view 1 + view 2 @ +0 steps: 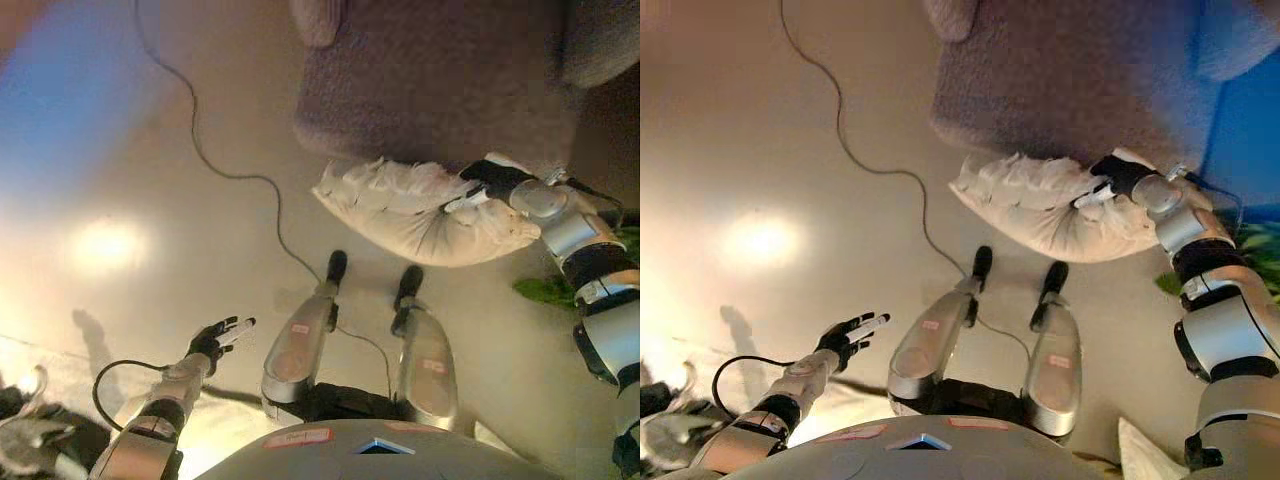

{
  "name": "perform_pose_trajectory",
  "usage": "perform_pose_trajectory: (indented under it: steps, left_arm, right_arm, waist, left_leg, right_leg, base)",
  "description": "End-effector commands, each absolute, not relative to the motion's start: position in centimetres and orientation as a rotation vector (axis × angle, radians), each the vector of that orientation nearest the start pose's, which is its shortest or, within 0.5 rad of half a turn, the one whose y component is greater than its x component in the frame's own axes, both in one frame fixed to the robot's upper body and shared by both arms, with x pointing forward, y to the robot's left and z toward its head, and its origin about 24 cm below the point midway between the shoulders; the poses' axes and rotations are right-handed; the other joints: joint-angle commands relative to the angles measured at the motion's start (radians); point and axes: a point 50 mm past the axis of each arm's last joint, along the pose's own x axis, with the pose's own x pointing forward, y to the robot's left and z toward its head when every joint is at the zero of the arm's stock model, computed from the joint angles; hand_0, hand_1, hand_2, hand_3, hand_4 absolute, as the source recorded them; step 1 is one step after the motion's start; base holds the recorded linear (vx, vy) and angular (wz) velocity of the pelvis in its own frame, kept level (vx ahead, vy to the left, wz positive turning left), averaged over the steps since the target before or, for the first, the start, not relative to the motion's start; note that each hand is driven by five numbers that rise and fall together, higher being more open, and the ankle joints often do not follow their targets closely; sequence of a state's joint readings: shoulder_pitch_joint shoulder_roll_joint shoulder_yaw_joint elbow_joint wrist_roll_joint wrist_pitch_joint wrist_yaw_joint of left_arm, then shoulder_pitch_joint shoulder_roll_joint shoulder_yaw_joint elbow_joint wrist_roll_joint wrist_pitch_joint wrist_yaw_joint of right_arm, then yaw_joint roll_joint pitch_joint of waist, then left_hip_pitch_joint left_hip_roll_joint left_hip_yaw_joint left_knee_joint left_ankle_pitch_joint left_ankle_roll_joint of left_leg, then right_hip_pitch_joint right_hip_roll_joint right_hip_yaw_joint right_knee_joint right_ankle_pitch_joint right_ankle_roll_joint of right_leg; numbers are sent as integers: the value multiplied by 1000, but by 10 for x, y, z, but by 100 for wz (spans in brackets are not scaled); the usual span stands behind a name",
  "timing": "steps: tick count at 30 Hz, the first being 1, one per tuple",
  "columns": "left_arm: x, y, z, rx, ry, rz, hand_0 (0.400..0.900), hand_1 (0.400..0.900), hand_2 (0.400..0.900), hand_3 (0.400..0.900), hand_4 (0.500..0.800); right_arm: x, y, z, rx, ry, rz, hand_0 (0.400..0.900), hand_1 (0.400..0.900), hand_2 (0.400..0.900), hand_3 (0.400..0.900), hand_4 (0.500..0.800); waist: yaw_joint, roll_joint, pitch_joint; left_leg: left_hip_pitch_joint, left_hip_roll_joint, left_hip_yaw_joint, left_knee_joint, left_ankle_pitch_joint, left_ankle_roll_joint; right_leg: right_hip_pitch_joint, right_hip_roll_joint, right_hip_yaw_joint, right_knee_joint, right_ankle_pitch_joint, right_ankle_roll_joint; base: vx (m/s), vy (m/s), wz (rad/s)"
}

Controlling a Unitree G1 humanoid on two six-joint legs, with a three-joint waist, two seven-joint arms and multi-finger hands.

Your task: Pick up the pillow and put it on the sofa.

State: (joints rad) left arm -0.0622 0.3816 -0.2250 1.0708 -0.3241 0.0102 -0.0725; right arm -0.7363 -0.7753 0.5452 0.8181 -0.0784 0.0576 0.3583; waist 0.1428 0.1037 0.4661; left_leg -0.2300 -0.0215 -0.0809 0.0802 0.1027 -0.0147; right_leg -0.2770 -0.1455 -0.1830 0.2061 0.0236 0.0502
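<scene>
A cream-white ruffled pillow (420,210) hangs in front of the grey-brown sofa (440,80), just below the seat's front edge. My right hand (485,183) is shut on the pillow's right side, fingers pinching the fabric, and holds it off the floor; it also shows in the right eye view (1110,180). My left hand (222,337) is open and empty, low at the left above the floor, far from the pillow.
A thin black cord (200,150) runs across the beige floor from the top left towards the middle. A green leafy plant (550,290) lies at the right. A pale rug edge (40,400) and a grey object (25,435) sit at the lower left.
</scene>
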Motion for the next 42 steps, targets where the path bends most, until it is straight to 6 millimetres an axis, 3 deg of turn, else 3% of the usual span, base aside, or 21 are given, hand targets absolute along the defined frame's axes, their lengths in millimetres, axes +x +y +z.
perform_pose_trajectory:
  steps: [1,12,16,23,25,29,36,42]
  left_arm:
    - [107,288,-138,256,1179,145,900,900,900,900,800]
    - [63,288,-150,316,1353,158,900,900,900,900,800]
    - [59,286,-152,337,1380,144,900,900,900,900,800]
    - [51,288,-153,356,1435,138,900,900,900,900,800]
    - [48,289,-153,365,1447,133,900,900,900,900,800]
    - [43,289,-153,369,1465,127,900,900,900,900,800]
    - [35,289,-154,394,1482,107,900,900,900,900,800]
    - [32,291,-154,408,1478,100,900,900,900,900,800]
  right_arm:
    - [363,-260,143,-957,205,381,400,400,400,400,500]
    - [350,-228,148,-951,183,715,400,400,400,400,500]
    - [354,-215,173,-904,117,776,400,400,400,400,500]
    - [367,-209,235,-781,-60,689,400,400,400,400,500]
    - [371,-216,254,-756,-99,624,400,400,400,400,500]
    - [377,-228,271,-700,-113,531,400,400,400,400,500]
    - [383,-256,274,-597,-45,393,400,400,400,400,500]
    - [382,-287,265,-498,57,286,400,400,400,400,500]
  waist:
    - [4,-68,-134]
    - [2,-159,-314]
    - [5,-176,-347]
    - [24,-187,-373]
    - [33,-187,-379]
    - [49,-184,-384]
    - [72,-177,-388]
    - [92,-167,-381]
  left_leg:
    - [34,15,9,-2,-91,-23]
    - [204,21,11,-101,-110,-31]
    - [232,22,12,-116,-115,-32]
    - [264,19,-2,-119,-127,-32]
    - [271,20,-7,-123,-127,-33]
    - [280,20,-19,-131,-126,-36]
    - [288,21,-36,-142,-120,-41]
    - [280,21,-48,-144,-116,-43]
  right_leg:
    - [129,5,-38,-29,-96,30]
    - [302,41,-35,-187,-53,38]
    - [331,49,-34,-204,-52,35]
    - [371,55,-38,-216,-60,32]
    - [381,56,-43,-221,-60,33]
    - [398,54,-54,-235,-59,34]
    - [420,51,-75,-255,-58,35]
    - [420,48,-90,-259,-60,34]
  base:
    - [202,-84,4]
    - [146,-28,2]
    - [51,-4,3]
    - [63,-7,7]
    - [48,-4,12]
    - [44,1,16]
    - [47,1,13]
    - [20,-10,10]
